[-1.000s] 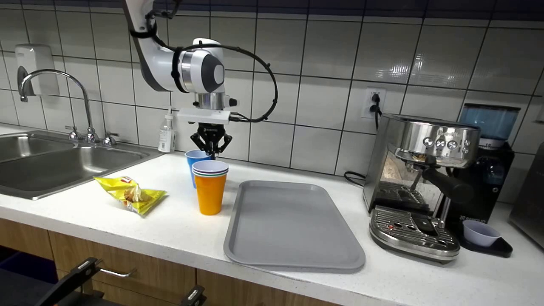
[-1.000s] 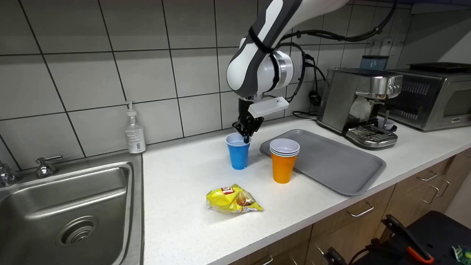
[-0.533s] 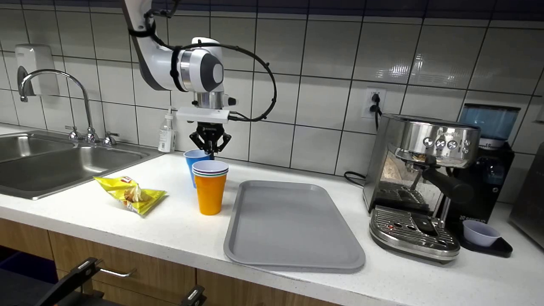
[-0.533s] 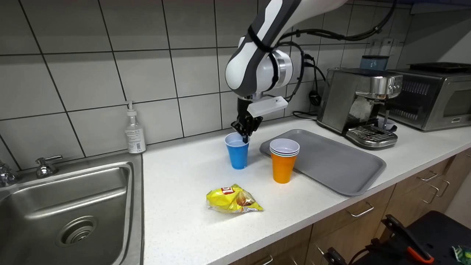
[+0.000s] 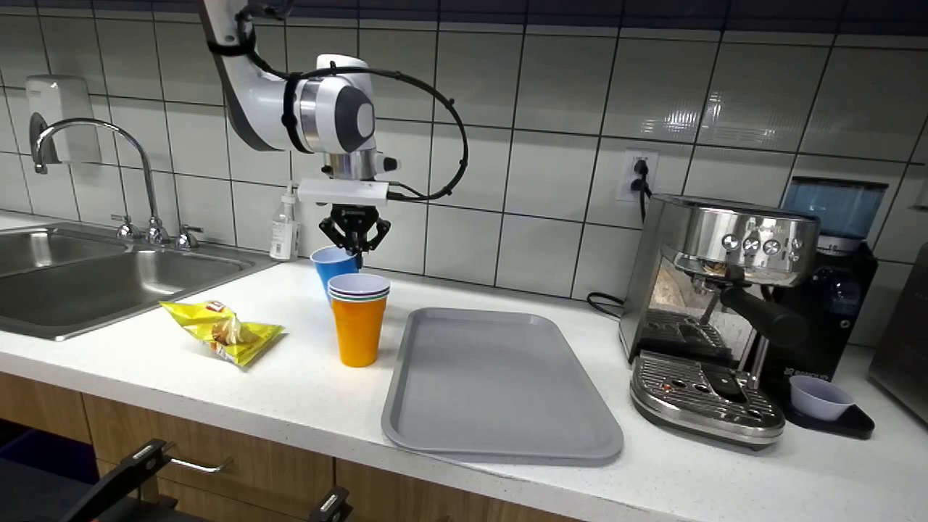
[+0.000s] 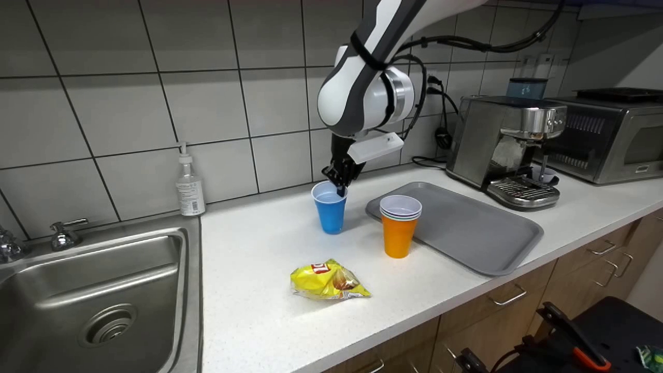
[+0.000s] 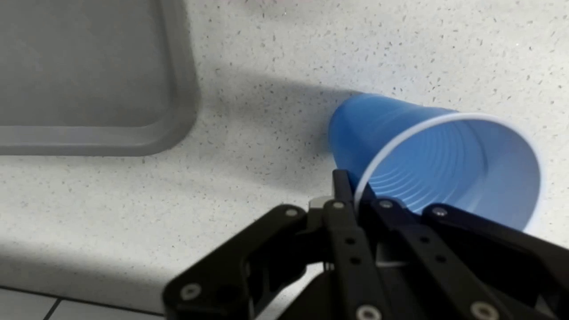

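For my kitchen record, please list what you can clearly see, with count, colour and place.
counter: one, white, along tiled wall
tray: one, grey, on counter
blue cup: one, blue, rim held in gripper
cup stack: one, outermost orange, near tray
snack bag: one, yellow, on counter
sink: one, silver, in counter
faucet: one, silver, at sink
pump bottle: one, clear, near sink
wall dispenser: one, white, above sink
coffee machine: one, silver, on counter
grinder: one, black, beside coffee machine
bowl: one, pale, at grinder's foot
oven-like appliance: one, silver, near coffee machine
outlet: at least one, white, tiled wall
drawers: several, brown, under counter
arm: one, white and grey, above counter
gripper: one, black, closed on blue cup
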Robot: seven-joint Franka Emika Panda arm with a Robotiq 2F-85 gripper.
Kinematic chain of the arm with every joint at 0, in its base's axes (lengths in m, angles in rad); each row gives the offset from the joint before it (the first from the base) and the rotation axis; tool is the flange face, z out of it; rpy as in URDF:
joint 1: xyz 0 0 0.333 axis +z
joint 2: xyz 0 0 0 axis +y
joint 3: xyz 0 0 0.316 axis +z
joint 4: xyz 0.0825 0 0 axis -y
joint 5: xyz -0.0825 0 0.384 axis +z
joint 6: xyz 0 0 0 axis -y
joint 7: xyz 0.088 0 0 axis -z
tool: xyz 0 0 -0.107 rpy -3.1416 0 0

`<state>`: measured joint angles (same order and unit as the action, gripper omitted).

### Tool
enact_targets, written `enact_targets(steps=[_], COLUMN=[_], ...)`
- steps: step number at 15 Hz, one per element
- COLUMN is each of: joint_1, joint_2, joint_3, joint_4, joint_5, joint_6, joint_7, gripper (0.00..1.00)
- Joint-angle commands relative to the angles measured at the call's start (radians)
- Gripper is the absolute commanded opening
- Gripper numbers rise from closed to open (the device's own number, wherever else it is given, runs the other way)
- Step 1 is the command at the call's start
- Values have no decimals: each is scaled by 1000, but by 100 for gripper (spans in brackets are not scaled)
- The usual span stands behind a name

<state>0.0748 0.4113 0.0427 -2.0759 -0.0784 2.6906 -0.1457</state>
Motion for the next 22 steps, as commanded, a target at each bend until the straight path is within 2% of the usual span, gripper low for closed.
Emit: enact_targets(steps=[1, 11, 14, 16, 19, 22], joint_1=[-17, -78, -115, -123, -105, -88], joint_2=[-72, -229, -333, -389, -473, -544], joint_3=[14, 70, 102, 112, 96, 80], joint_4=[-80, -257, -338, -376, -431, -481], joint_5=[-24, 29, 98, 182, 286, 321], joint_6=[69, 185, 181, 170, 155, 145], joint_7=[-34, -195, -286, -366, -450, -479], gripper=[1, 1, 1, 1, 1, 1])
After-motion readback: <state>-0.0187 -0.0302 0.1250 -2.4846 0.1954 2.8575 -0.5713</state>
